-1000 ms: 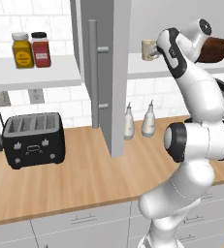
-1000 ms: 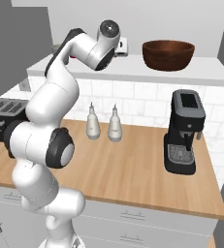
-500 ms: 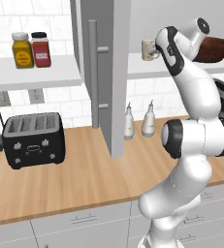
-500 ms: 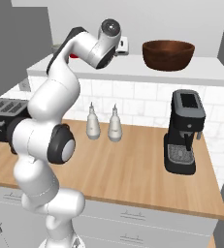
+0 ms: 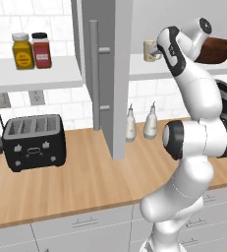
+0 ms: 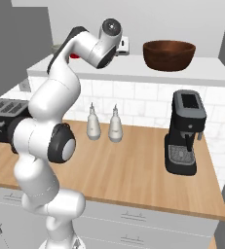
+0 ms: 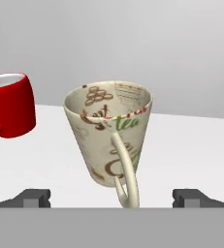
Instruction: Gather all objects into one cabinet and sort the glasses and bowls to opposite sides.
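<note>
On the cabinet shelf (image 6: 209,68) the bowl (image 6: 169,54) sits toward the right end, the mug (image 7: 111,138) and the cup (image 7: 9,105) toward the left end, the cup just left of the mug. On the worktop (image 6: 133,168) below, two bottles (image 6: 104,123) stand side by side at the back edge, a coffee machine (image 6: 186,131) to their right, a toaster (image 5: 34,141) far left.

Light here is even and bright, soft from above, with no harsh glare anywhere. The wooden counter (image 5: 85,172) carries only faint shade under the toaster (image 5: 34,142) and coffee machine (image 6: 186,132). Up close, the cream mug (image 7: 112,140) looks crisp, its inside gently shaded, and the red cup (image 7: 9,104) shows a mild sheen. Edges stay straight; everything is sharp, slightly pixelated.
</note>
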